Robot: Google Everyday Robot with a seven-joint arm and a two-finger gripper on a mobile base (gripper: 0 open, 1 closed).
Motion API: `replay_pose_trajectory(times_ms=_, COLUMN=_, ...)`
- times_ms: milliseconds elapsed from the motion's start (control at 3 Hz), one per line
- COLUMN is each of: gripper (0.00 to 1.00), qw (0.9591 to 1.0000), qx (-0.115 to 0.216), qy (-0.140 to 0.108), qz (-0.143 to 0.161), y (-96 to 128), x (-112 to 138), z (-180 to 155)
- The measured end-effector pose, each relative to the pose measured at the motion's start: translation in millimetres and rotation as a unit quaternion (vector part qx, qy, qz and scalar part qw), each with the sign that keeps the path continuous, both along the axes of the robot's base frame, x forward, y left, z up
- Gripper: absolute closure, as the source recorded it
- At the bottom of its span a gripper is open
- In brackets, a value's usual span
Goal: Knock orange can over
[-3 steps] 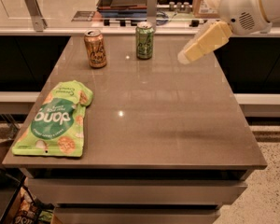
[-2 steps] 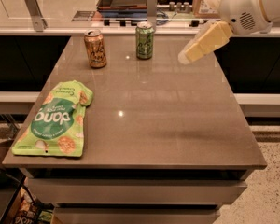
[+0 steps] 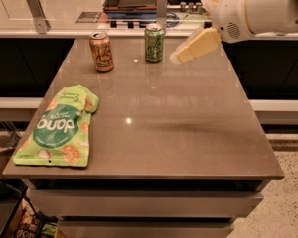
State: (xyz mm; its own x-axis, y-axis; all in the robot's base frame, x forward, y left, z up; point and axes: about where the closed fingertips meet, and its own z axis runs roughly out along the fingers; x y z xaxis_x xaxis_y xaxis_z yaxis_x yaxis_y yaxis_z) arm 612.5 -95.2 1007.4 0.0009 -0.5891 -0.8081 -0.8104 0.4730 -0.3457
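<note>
The orange can [image 3: 101, 51] stands upright near the back left of the grey table [image 3: 188, 133]. It is orange-copper with a silver top and dark script on its side. A green can [image 3: 154, 43] of like size stands upright to its right. My gripper [image 3: 177, 57] hangs above the table just right of the green can, on the white arm [image 3: 258, 9] that comes in from the upper right. It touches neither can and holds nothing.
A green snack bag [image 3: 59, 127] lies flat at the table's front left. A counter with a glass screen and metal posts [image 3: 35, 6] runs behind the table. The table's right edge drops to a speckled floor [image 3: 288, 202].
My gripper has moved left, closer to the green can. Both cans and the bag have stayed where they were.
</note>
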Motion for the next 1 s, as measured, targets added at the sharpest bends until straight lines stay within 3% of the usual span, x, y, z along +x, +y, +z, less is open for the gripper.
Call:
replay_pose_trajectory(times_ms=333, gripper=0.0, qw=0.9992, qx=0.035, qy=-0.021, qz=-0.006, y=23, x=25, z=-11)
replay_pose_trajectory(times_ms=1000, gripper=0.0, qw=0.993, qx=0.103, qy=-0.056, qz=-0.014, y=69, x=62, z=-20)
